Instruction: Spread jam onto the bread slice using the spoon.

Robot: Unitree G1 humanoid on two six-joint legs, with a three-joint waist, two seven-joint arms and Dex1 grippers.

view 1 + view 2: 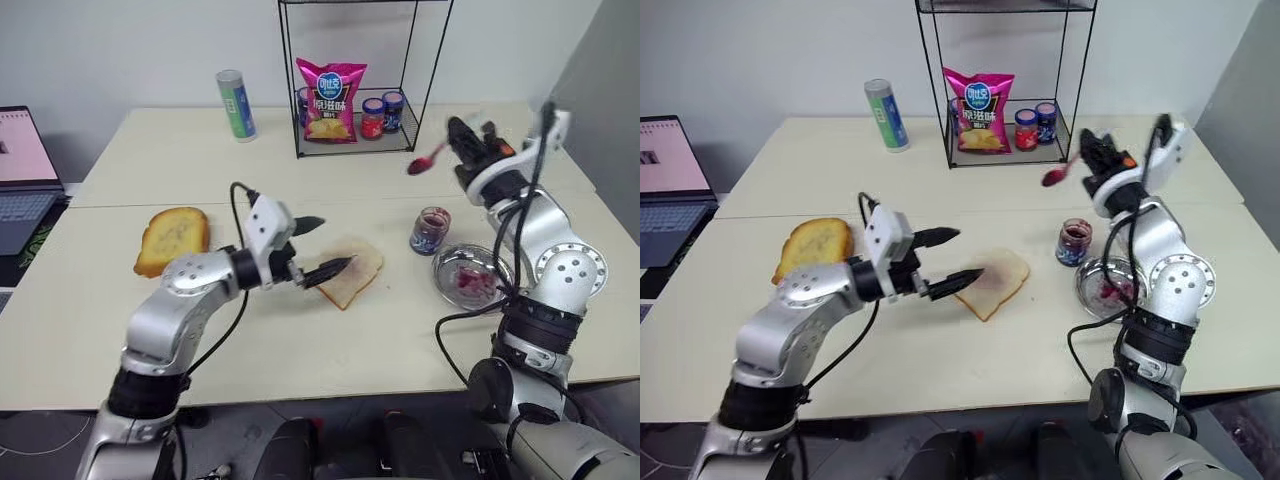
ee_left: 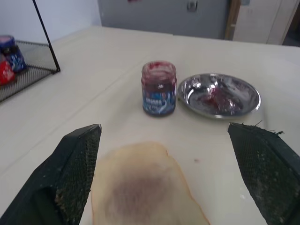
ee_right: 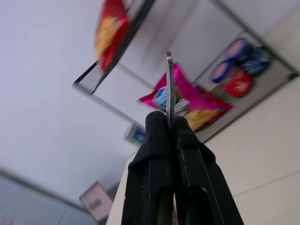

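Black fingers of the right hand (image 1: 462, 135) pinch the spoon (image 1: 427, 160), raised above the tabletop (image 1: 300, 340) with jam (image 1: 416, 167) in its bowl, well apart from the bread slice (image 1: 350, 270). The left hand (image 1: 320, 246) stands wide open, gripping nothing, beside the slice. A faint purple smear shows on the bread, so spreading seems begun; this spoonful remains, the open jam jar (image 1: 430, 230) and steel dish (image 1: 470, 275) nearby.

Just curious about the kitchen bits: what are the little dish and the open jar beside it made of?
The dish looks like polished steel: mirror-bright, with reflections and red smears inside. The jar seems clear glass, possibly plastic: dark jam shows through above its blue label.
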